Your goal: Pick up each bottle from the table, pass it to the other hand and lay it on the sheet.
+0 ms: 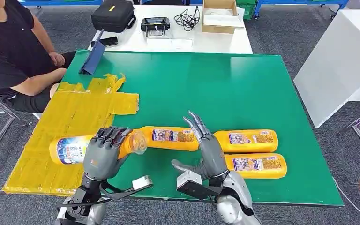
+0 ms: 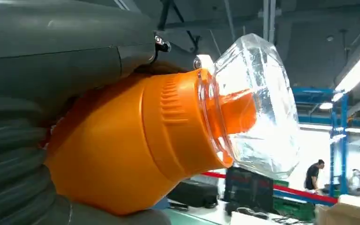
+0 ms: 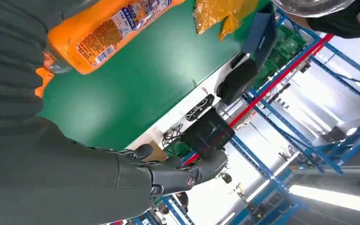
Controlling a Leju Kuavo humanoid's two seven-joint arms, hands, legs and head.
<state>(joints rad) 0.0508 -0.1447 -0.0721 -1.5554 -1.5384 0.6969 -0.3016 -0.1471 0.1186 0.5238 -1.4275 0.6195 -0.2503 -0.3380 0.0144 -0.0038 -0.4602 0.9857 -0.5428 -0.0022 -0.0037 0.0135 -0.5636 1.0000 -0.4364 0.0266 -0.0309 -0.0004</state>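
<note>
While the left hand point(image 1: 104, 149) wraps its fingers around an orange bottle point(image 1: 75, 149), that bottle lies sideways over the near part of the yellow sheet point(image 1: 70, 117), clear cap point(image 2: 255, 105) pointing toward the table's middle and past the sheet's edge. Cannot tell if the bottle rests on the sheet or is held just above it. Right hand point(image 1: 206, 150) holds nothing, fingers straight and spread, over the green table point(image 1: 243, 89) between two lying bottles. Second bottle point(image 1: 171, 138) lies just left of the right hand, third bottle point(image 1: 247, 140) just right of it, fourth bottle point(image 1: 258, 165) nearer the front edge. All orange with labels. Beyond, white table point(image 1: 215, 42) carries an open cardboard box point(image 1: 219, 16), contents unclear, and a black case point(image 1: 113, 15). Person point(image 1: 14, 51) sits at far left.
</note>
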